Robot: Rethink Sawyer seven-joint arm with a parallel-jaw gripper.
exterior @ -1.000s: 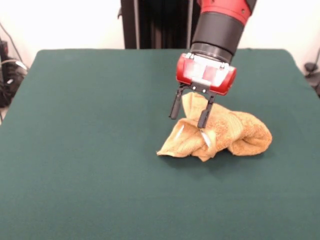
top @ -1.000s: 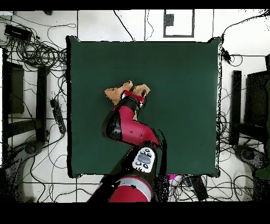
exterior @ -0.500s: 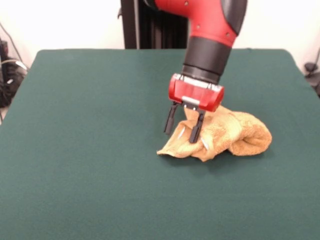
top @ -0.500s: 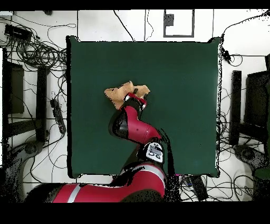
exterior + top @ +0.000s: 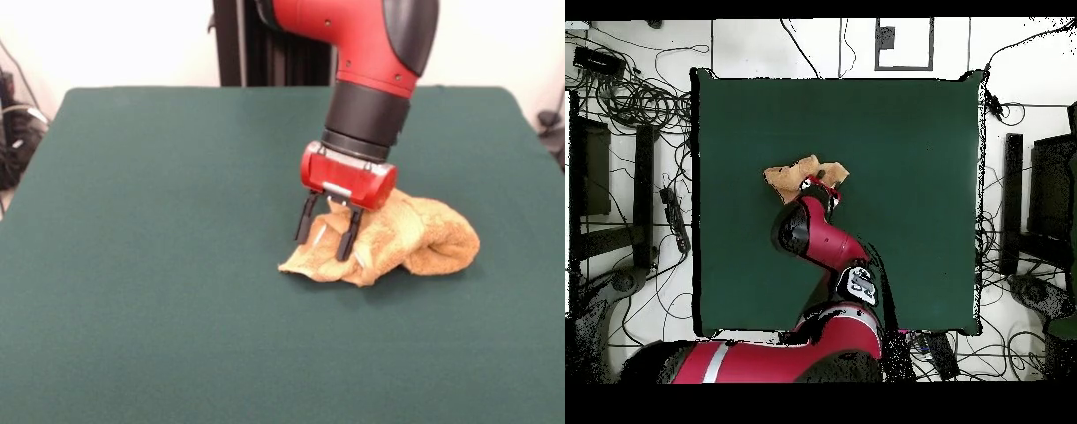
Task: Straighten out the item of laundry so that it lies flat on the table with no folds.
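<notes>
The golden-orange towel (image 5: 410, 237) lies crumpled in a lump on the dark green table (image 5: 159, 265), right of centre in the front view. In the overhead view the towel (image 5: 787, 176) shows left of centre, partly hidden by the arm. My gripper (image 5: 326, 244) hangs low over the towel's left part, its two black fingers (image 5: 305, 226) spread apart and straddling a raised fold with a white label beside it. The fingers hold nothing. In the overhead view the gripper (image 5: 819, 188) is mostly hidden under the red wrist.
The red and black arm (image 5: 371, 79) comes down from the top of the front view. Cables and dark equipment (image 5: 625, 110) lie on the floor around the table in the overhead view.
The gripper has come down and moved a little toward the towel's left end, its fingers now lower around the fold. The towel has barely changed shape.
</notes>
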